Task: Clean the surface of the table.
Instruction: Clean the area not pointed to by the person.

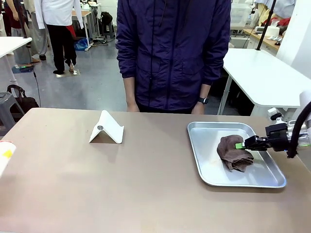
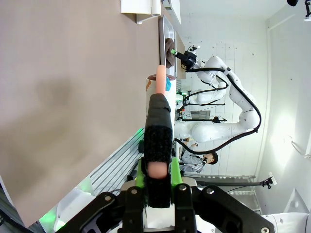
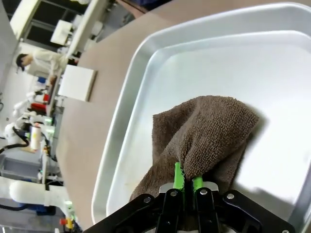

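The right gripper (image 1: 241, 144) is pressed together on a fold of the brown cloth (image 1: 233, 154), pinching it at its right side. In the right wrist view the green pads bite into the terry pile. The cloth lies crumpled inside the metal tray (image 1: 209, 141), which sits on the right part of the table (image 1: 146, 184).

The cloth looks soft, light and limp (it will likely drape and trail rather than hold a shape). A pinch through a thick fold, as here, seems the sound hold, since a single layer could slip out. The table top is broad, flat and matte, and looks stiff enough to take a firm wipe.

The left gripper (image 2: 157, 180) is clamped on a dark rough-surfaced object (image 2: 158, 131), possibly part of a bottle, though I cannot tell. A white stand (image 1: 107, 128) sits left of centre, and the person (image 1: 172, 53) stands at the far edge.
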Controlling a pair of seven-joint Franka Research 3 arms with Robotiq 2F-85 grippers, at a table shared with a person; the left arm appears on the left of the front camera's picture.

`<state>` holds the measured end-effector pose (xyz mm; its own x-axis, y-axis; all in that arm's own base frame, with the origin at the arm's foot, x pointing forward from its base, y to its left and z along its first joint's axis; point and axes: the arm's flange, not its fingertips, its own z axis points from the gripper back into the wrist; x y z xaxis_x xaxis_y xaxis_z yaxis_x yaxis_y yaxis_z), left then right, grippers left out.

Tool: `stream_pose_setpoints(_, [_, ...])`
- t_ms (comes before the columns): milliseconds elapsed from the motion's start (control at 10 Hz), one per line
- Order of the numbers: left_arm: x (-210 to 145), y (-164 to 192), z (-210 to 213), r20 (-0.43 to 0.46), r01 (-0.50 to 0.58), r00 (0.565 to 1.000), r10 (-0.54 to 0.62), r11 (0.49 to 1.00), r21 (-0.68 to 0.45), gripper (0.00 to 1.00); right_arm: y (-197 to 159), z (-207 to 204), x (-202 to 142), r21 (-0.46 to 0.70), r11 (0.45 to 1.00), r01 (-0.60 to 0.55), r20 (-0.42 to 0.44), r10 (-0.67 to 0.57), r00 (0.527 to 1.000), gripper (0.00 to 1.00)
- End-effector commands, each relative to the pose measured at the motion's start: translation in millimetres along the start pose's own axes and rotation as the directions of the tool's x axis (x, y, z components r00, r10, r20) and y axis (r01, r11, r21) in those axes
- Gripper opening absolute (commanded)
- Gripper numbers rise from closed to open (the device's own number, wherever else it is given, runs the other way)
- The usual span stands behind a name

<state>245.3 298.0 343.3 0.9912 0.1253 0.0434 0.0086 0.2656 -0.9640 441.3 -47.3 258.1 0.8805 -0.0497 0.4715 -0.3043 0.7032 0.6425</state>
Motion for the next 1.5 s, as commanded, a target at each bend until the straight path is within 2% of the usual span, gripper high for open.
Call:
stream_pose_setpoints(0, [-1, -4, -2, 0.006, -0.013, 1.0, 0.013, 1.0, 0.0, 0.22, 6, -16, 0, -0.083, 0.991, -0.103, -0.027, 0.101, 0.995, 0.07])
stream_pose_setpoints(300, [-1, -4, -2, 0.006, -0.013, 1.0, 0.013, 1.0, 0.0, 0.22, 25, -21, 0, -0.139, 0.965, -0.224, -0.081, 0.215, 0.973, 0.07])
stream_pose_setpoints(700, [-1, -4, -2, 0.006, -0.013, 1.0, 0.013, 1.0, 0.0, 0.22, 64, -38, -12, -0.135, 0.922, -0.363, -0.181, 0.337, 0.924, 0.07])
stream_pose_setpoints(1000, [-1, -4, -2, 0.006, -0.013, 1.0, 0.013, 1.0, 0.0, 0.22, 94, -48, -29, -0.099, 0.91, -0.403, -0.199, 0.379, 0.904, 0.07])
stream_pose_setpoints(1400, [-1, -4, -2, 0.006, -0.013, 1.0, 0.013, 1.0, 0.0, 0.22, 122, -68, -47, -0.008, 0.88, -0.475, -0.243, 0.459, 0.854, 0.07])
